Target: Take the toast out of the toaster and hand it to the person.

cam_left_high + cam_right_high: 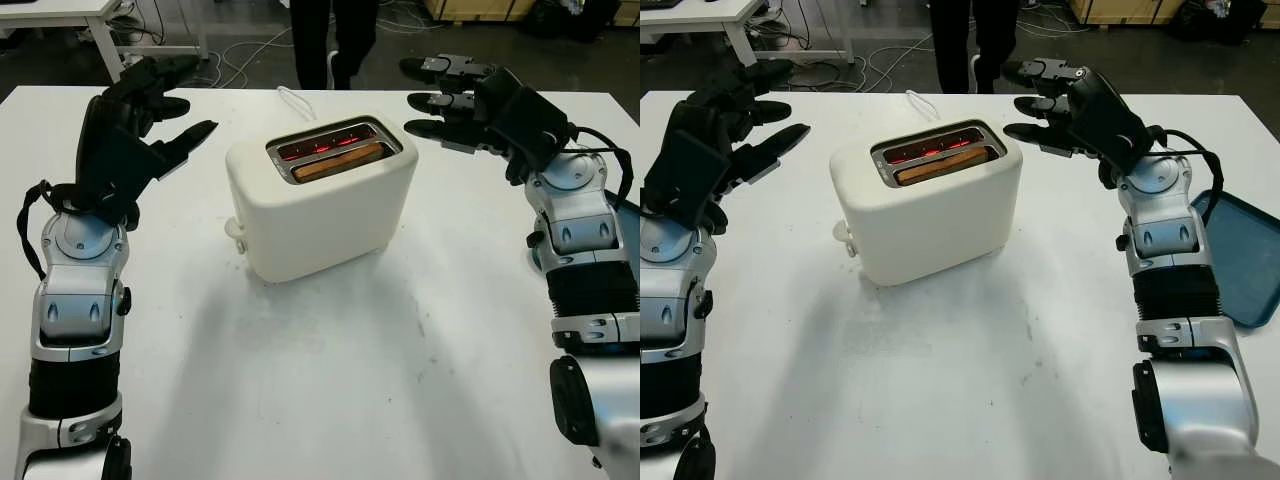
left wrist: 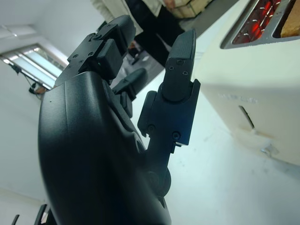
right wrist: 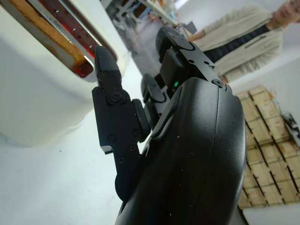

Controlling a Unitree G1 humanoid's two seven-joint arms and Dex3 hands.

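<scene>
On the white table (image 1: 330,380), both hands open: keep left hand (image 1: 140,110) at nine o'clock, bring right hand (image 1: 465,95) onto the toast (image 1: 337,161) in the toaster (image 1: 320,200)

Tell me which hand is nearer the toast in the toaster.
Right. The right hand hovers open just beside the toaster's slot end, close to the toast; the left hand is open, farther off on the other side.

bright overhead light | soft shadow beside toaster (image 1: 320,200) | slots glowing red
</scene>
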